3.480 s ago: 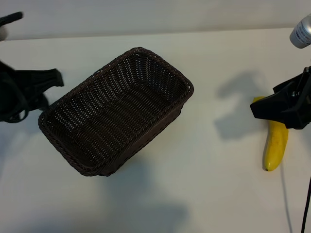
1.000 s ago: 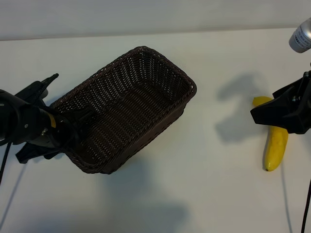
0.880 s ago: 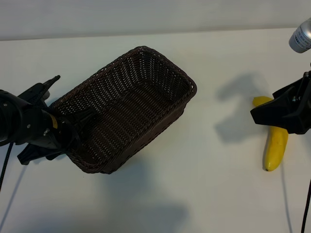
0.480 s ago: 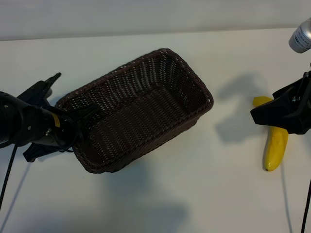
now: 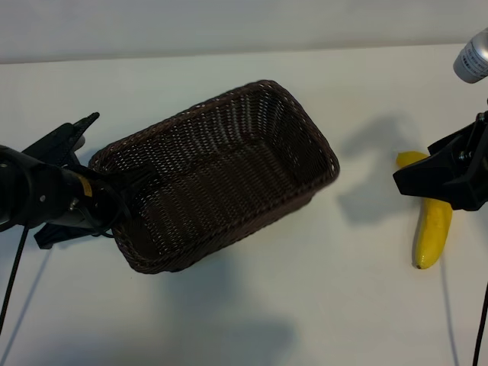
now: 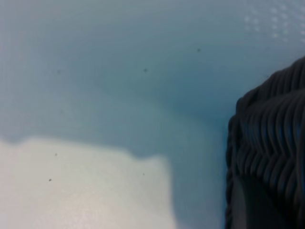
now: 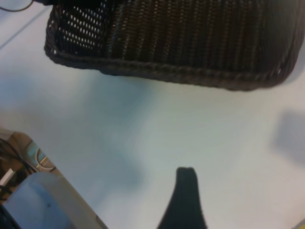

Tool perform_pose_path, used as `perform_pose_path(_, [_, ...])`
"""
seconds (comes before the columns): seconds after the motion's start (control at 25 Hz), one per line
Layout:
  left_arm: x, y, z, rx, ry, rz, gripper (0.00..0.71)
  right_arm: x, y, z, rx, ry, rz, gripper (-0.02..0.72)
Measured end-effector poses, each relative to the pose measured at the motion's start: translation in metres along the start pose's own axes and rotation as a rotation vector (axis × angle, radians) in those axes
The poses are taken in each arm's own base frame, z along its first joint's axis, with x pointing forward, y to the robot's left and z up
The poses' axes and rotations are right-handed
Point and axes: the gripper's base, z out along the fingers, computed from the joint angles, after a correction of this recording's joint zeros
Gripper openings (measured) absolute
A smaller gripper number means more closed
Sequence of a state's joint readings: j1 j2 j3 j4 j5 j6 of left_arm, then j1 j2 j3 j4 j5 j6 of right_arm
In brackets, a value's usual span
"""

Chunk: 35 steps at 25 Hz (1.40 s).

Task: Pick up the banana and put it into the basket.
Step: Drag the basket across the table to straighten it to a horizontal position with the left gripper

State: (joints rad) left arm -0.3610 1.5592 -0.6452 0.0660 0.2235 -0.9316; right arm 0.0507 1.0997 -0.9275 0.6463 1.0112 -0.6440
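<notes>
The dark brown wicker basket [image 5: 221, 183] lies slanted across the middle of the white table and holds nothing. My left gripper [image 5: 114, 194] is at its left end, shut on the rim there; the left wrist view shows that woven rim [image 6: 271, 143] close up. The yellow banana [image 5: 432, 229] lies on the table at the far right, apart from the basket. My right gripper [image 5: 415, 171] hovers open over the banana's far end and hides the part just below that end. The right wrist view shows one dark finger [image 7: 186, 191] above bare table, with the basket [image 7: 181, 43] farther off.
A silver-grey cylinder [image 5: 474, 53] pokes in at the top right corner. A stretch of white table [image 5: 358, 252] separates basket and banana. The right wrist view shows the table's edge and a grey-blue object [image 7: 38, 200] beyond it.
The left gripper reached the basket's left end and closed on the rim. The basket has swung, its far end moving right toward the banana. The right arm has not moved.
</notes>
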Motion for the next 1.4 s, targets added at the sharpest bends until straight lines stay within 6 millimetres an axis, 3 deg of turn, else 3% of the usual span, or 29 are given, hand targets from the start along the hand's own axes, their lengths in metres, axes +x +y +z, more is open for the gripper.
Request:
perform_pose_path(0.52, [-0.005, 0.002, -0.016, 0.105, 0.106, 0.164, 0.152, 0.000, 0.000, 0.000, 0.000, 0.000, 0.000, 0.579])
perform_pose_path(0.76, [-0.028, -0.016, -0.032, 0.236, 0.101, 0.224, 0.152, 0.000, 0.000, 0.000, 0.001, 0.000, 0.000, 0.579])
perform_pose_path(1.08, [-0.048, -0.023, -0.045, 0.264, 0.086, 0.256, 0.151, 0.000, 0.000, 0.000, 0.001, 0.000, 0.000, 0.579])
perform_pose_path(1.4, [-0.068, -0.042, -0.018, 0.244, 0.169, 0.267, 0.151, 0.000, 0.000, 0.000, 0.001, 0.000, 0.000, 0.579])
